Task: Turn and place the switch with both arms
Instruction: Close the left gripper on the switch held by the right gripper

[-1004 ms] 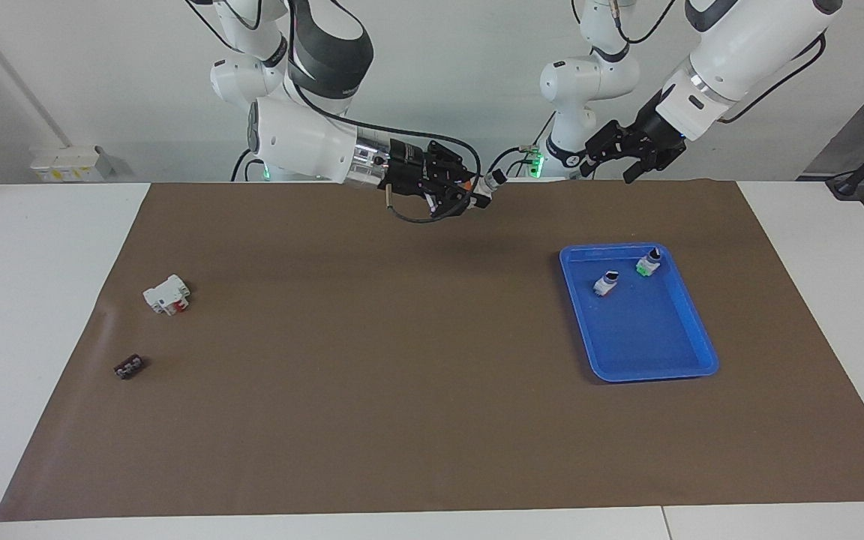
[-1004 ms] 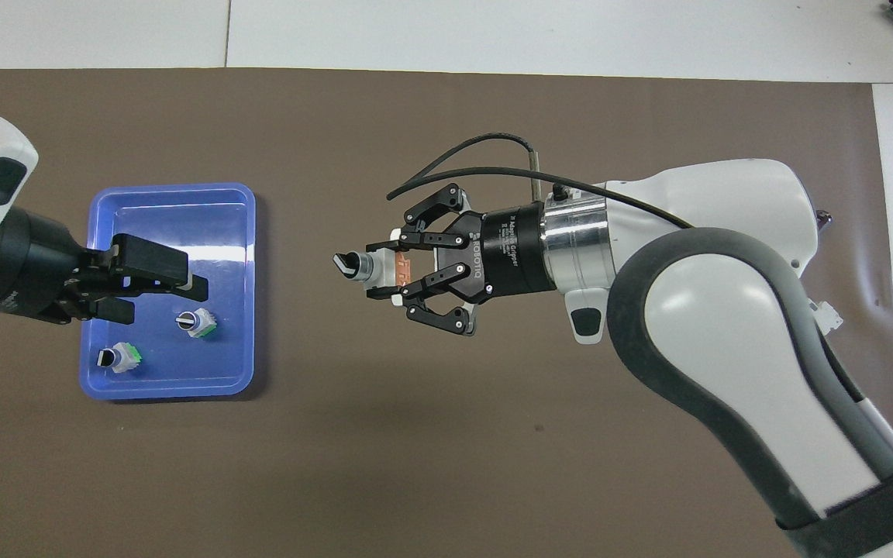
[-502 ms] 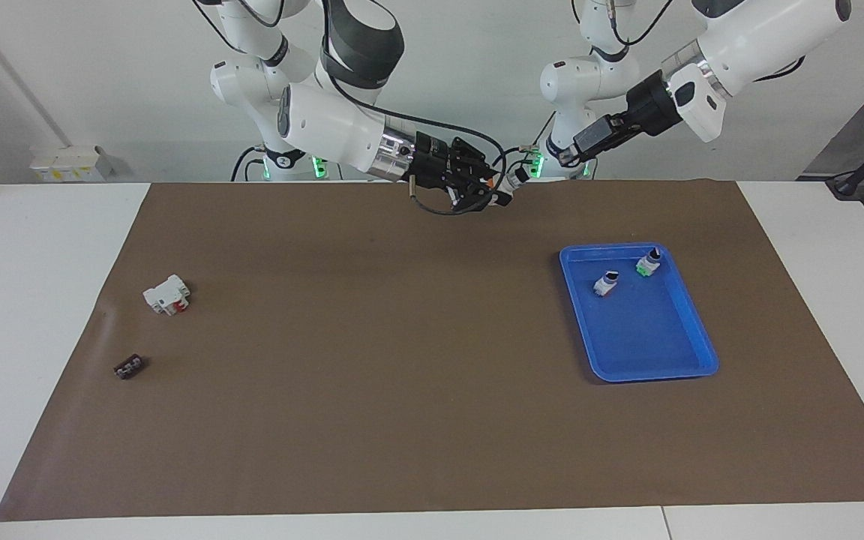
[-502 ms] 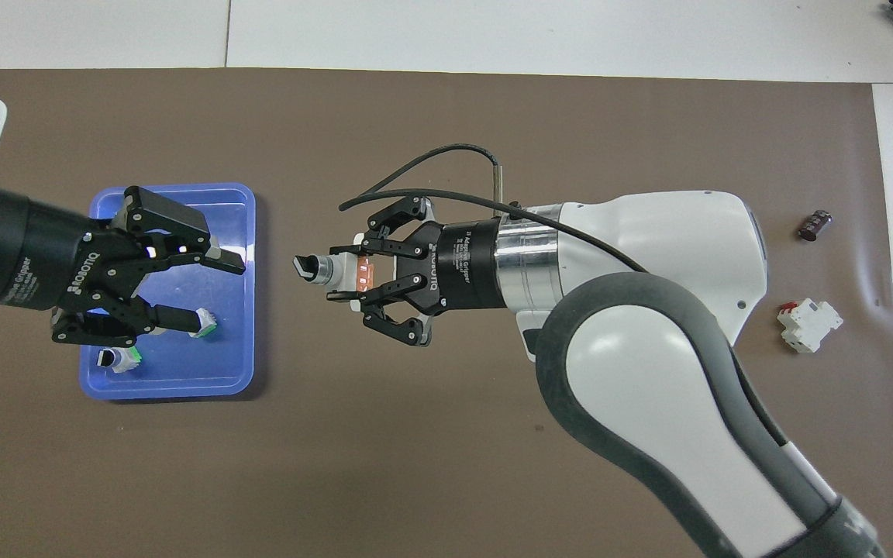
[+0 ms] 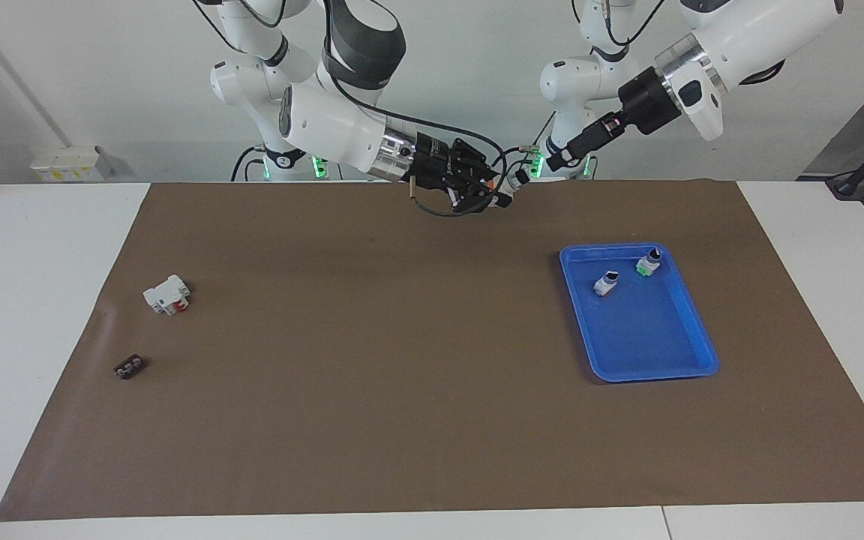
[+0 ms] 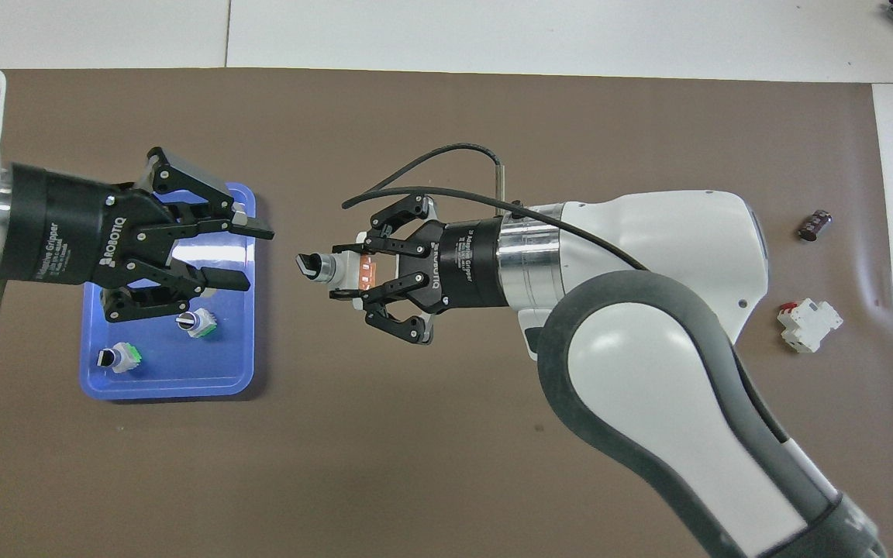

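My right gripper point(image 6: 349, 271) is shut on the switch point(image 6: 334, 270) and holds it level in the air above the brown mat. The orange block sits between the fingers and the black knob points toward the left arm's end of the table. The switch also shows in the facing view point(image 5: 511, 180), at the tip of the right gripper point(image 5: 493, 187). My left gripper point(image 6: 259, 256) is open and empty, over the edge of the blue tray point(image 6: 167, 385), with its fingers aimed at the knob. A small gap separates it from the knob. It also shows in the facing view point(image 5: 556, 161).
The blue tray point(image 5: 649, 337) holds a green-based switch point(image 5: 648, 264) and another small switch point(image 5: 606, 283). A white block with a red part point(image 5: 167, 294) and a small dark part point(image 5: 128, 367) lie on the mat toward the right arm's end.
My right gripper has carried the switch toward the left arm's end and then held still. My left gripper has turned and moved toward the switch's knob, partly closing.
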Available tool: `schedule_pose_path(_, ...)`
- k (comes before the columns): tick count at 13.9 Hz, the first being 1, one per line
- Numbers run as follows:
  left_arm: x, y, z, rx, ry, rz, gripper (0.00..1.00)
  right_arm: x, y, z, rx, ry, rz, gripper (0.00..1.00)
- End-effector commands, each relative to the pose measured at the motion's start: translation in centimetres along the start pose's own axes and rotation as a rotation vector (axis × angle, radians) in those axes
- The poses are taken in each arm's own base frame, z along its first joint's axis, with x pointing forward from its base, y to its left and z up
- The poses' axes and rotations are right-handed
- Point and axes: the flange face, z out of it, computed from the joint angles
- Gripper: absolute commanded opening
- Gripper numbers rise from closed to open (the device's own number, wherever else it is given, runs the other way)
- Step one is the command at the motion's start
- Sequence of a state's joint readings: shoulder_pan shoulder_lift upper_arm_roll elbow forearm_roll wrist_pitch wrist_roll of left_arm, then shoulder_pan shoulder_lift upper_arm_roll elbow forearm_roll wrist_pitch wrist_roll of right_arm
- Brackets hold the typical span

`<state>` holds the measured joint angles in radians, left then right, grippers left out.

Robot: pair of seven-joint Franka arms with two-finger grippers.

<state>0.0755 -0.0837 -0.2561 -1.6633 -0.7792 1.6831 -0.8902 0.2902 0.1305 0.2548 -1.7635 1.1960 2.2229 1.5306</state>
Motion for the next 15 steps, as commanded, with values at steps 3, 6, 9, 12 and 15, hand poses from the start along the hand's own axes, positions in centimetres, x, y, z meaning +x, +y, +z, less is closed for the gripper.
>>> schedule_pose_path(3, -1.1, -0.1, 1.9, -0.048, 0.026, -0.030, 0.45, 0.0, 0.1, -0.2, 0.013, -0.015, 0.023, 0.00)
schedule_pose_path(6, -1.1, -0.6, 2.4, -0.034, 0.026, -0.025, 0.43, 0.0, 0.1, -0.1, 0.011, -0.015, 0.023, 0.00)
schedule_pose_path(9, -1.3, -0.8, 2.6, -0.029, 0.025, -0.004, 0.40, 0.1, 0.1, -0.1, 0.010, -0.014, 0.025, 0.00)
schedule_pose_path(12, -1.6, -0.8, 3.2, -0.026, 0.023, 0.003, 0.36, 0.1, 0.1, -0.1, 0.009, -0.014, 0.025, 0.00)
schedule_pose_path(15, -1.5, -0.7, 3.3, -0.037, 0.033, 0.003, 0.34, 0.1, 0.1, -0.1, 0.009, -0.014, 0.027, 0.00)
